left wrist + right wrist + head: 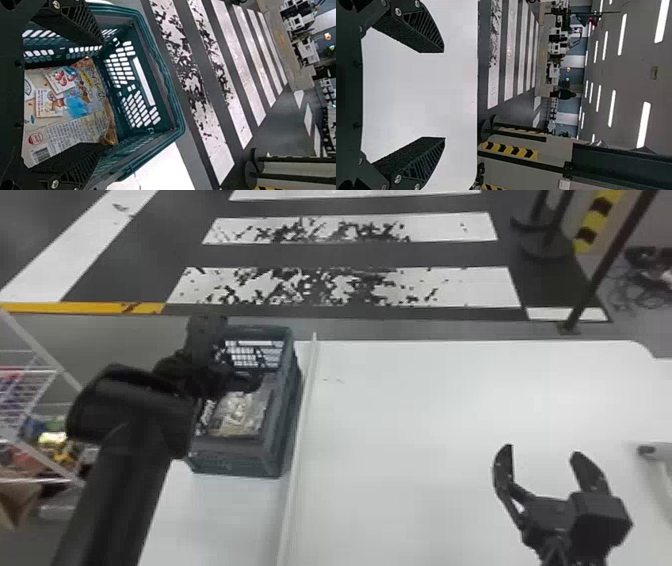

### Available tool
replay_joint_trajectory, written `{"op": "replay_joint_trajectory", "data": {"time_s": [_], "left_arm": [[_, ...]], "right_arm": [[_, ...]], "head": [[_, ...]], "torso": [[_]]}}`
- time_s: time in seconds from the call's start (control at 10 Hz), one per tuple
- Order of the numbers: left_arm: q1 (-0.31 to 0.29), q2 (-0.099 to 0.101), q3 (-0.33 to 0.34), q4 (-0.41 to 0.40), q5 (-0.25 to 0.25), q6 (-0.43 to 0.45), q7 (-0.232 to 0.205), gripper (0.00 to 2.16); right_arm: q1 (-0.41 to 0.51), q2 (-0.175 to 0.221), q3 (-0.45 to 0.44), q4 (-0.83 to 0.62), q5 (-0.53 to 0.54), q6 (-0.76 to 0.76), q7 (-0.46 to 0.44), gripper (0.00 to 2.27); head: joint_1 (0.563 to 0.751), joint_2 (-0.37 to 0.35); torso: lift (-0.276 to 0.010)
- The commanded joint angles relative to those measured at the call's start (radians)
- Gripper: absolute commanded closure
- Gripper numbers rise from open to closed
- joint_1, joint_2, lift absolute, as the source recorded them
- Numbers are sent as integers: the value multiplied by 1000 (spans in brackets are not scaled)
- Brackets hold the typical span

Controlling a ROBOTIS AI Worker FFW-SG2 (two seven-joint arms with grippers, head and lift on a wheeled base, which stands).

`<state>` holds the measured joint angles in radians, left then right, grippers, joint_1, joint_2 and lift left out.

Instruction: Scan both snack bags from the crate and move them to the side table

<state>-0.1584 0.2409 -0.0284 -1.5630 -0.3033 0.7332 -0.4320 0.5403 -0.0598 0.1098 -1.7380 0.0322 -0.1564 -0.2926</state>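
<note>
Currently, a printed snack bag is seen lying inside the green crate, beneath the left gripper, whose fingers are held well spread over the crate. To the right of the crate, the right gripper is seen above the white table, its fingers also spread wide. Left of the crate, a white wire rack is seen.

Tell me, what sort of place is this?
Probably a big indoor hall used for work or testing, though I can't tell which: crosswalk stripes painted on the floor, rows of ceiling lights overhead, and black-and-yellow hazard markings near dark posts.
</note>
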Motion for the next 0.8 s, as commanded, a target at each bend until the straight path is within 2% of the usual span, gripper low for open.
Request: {"op": "replay_joint_trajectory", "data": {"time_s": [0.0, 0.2, 0.3, 0.4, 0.7], "left_arm": [[-21, 0, -28, 24, -57, 27, -8, 90], [-43, -2, -39, 58, -91, 48, -45, 90], [-61, -2, -56, 92, -125, 58, -65, 90], [-78, -5, -62, 126, -131, 55, -77, 90], [-108, -9, -85, 215, -162, 52, -85, 90]], "right_arm": [[3, -2, -4, 0, -1, -1, 0, 151], [3, -3, -5, 0, -5, -1, 0, 151], [3, -3, -5, 0, -6, -1, 0, 151], [3, -3, -4, 0, -6, -1, 0, 151], [-13, -9, 8, 6, -8, 2, 1, 151]], "head": [[695, 92], [695, 90], [695, 90], [695, 90], [695, 89]], "torso": [[-29], [-29], [-29], [-29], [-29]]}}
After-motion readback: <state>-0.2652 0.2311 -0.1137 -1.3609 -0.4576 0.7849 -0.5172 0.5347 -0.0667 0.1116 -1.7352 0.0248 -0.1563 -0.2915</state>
